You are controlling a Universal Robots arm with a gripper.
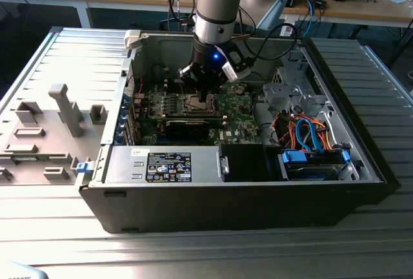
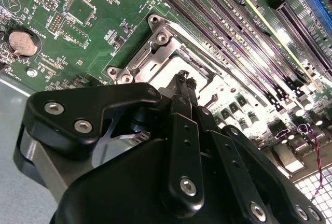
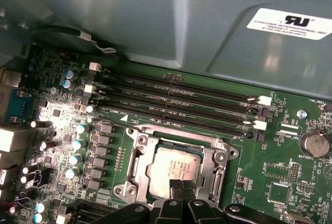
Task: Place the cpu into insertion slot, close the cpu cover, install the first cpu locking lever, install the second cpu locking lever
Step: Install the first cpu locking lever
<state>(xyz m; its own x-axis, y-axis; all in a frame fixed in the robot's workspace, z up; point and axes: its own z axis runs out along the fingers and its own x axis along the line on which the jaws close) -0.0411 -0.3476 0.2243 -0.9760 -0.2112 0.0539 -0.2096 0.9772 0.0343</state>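
Note:
The cpu (image 3: 174, 164), a small square chip with a pale silvery top, lies flat in its socket on the green motherboard (image 1: 235, 106). The cpu cover (image 3: 179, 133), a silvery frame with a square opening, lies down around it, and its corner (image 2: 155, 53) shows in the second wrist view. My gripper (image 3: 182, 185) is shut, its two black fingertips pressed together with nothing visible between them. The tips rest at the chip's near edge, just over the socket frame (image 2: 185, 79). In the exterior view the gripper (image 1: 204, 98) hangs straight down into the open computer case over the socket.
Black memory slots (image 3: 176, 99) run alongside the socket. A coin battery (image 3: 315, 143) sits on the board. A grey power supply (image 1: 164, 163), orange and blue cables (image 1: 303, 127) and a blue-trimmed drive cage (image 1: 313, 163) fill the case. The case wall (image 3: 155, 16) rises beside the board.

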